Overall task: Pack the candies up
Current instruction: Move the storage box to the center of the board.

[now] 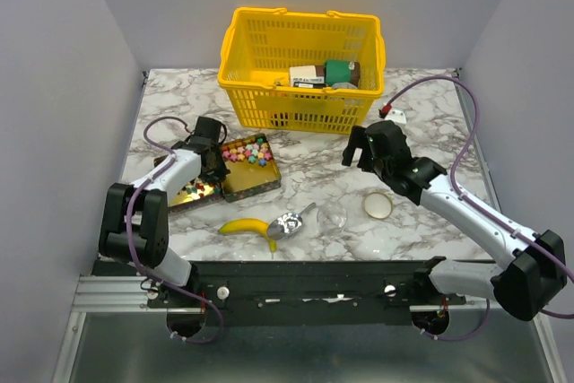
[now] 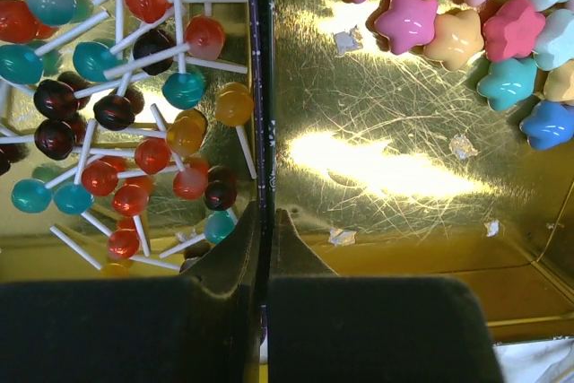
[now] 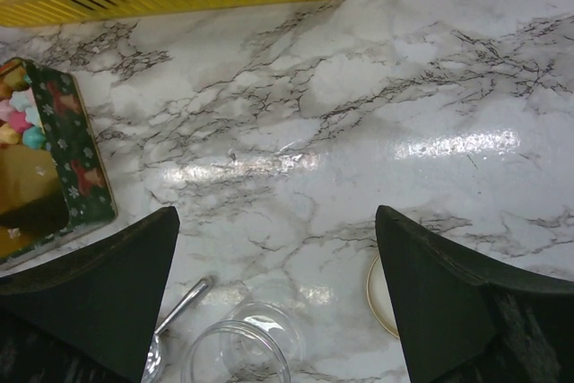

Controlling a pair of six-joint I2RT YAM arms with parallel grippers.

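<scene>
Nearest the arm bases, a banana [image 1: 244,227] and a metal scoop [image 1: 289,224] are seen lying on the marbled bench [image 1: 323,163]. A clear jar [image 1: 332,214] and a round lid [image 1: 378,204] are set just beyond, to the right.

Farther in on the left, two gold-lined trays are found side by side. The left claw [image 2: 269,221] is closed narrow on the dividing wall [image 2: 260,87] between them, and that thin dark edge is pinched between its fingertips. Which tray the wall belongs to cannot be told. The wall runs straight away from the claw, in line with the slit between its fingers.

The candies [image 2: 466,15], star-shaped and in many colours, are heaped at the far right corner of the right-hand tray, ahead and to the right of the left claw. Lollipops [image 2: 134,87] are piled in the tray to its left. The left arm is judged the nearer to the candies by far.

The right claw [image 3: 276,221] is held wide with nothing between its fingers. It is poised over bare bench near the jar, well apart from the candies.

At the back, a yellow basket [image 1: 269,105] is stood with boxes inside.
</scene>
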